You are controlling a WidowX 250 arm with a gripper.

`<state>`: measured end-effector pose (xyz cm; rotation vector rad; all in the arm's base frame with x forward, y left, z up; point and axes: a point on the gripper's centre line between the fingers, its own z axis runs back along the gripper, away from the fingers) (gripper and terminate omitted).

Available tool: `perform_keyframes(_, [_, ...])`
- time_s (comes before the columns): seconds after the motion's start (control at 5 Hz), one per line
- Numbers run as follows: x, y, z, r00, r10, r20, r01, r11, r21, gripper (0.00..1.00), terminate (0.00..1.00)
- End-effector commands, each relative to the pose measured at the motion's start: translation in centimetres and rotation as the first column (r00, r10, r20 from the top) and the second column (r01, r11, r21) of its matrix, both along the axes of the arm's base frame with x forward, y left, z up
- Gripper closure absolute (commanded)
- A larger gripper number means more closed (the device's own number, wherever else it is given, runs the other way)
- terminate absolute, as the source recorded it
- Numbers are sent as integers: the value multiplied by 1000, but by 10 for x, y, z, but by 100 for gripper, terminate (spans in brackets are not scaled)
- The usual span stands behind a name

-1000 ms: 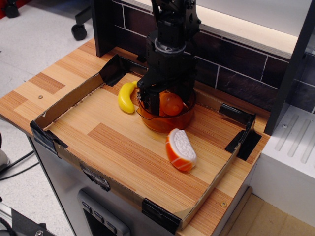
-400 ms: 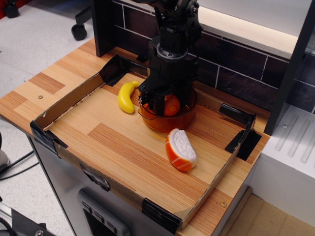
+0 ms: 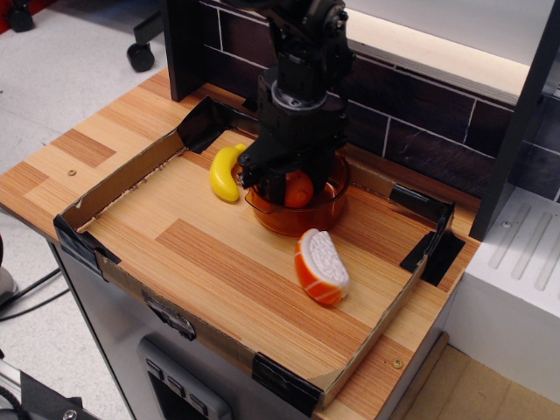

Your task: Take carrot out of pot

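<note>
The translucent orange pot (image 3: 293, 220) stands at the back middle of the cardboard-edged board. The small plain-orange carrot (image 3: 299, 189) sits inside it, only partly visible. My black gripper (image 3: 296, 187) reaches straight down into the pot. Its fingers (image 3: 277, 188) press against both sides of the carrot, so it is shut on the carrot. The carrot is still within the pot's rim. The arm hides the back of the pot.
A yellow banana toy (image 3: 226, 172) lies just left of the pot. An orange slice toy with a white ridged face (image 3: 321, 265) lies in front right of it. A low cardboard wall (image 3: 114, 186) rims the board. A dark tiled wall stands behind.
The fingers, spread wide around the carrot a second ago, have closed in on it. The gripper has shifted slightly left within the pot. The other toys have not moved.
</note>
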<state>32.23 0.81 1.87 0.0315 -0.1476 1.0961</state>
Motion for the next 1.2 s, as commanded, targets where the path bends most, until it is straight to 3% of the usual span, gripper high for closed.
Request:
perform_keyframes(0.0, [-14,9,84,971,-27,239,32,999,-17,100,0])
perform_keyframes(0.2, [-34,18,98,968,-68,243,81,996,-45,100,0])
perform_keyframes(0.4, [-60,35,89,981,-123,148,131,990,-45,100,0])
perform_keyframes(0.8, [-82,76,45,985,-164,45,161,984,76,100,0])
perform_keyframes(1.0, [-82,87,35,991,-136,5,135,987,85,100,0])
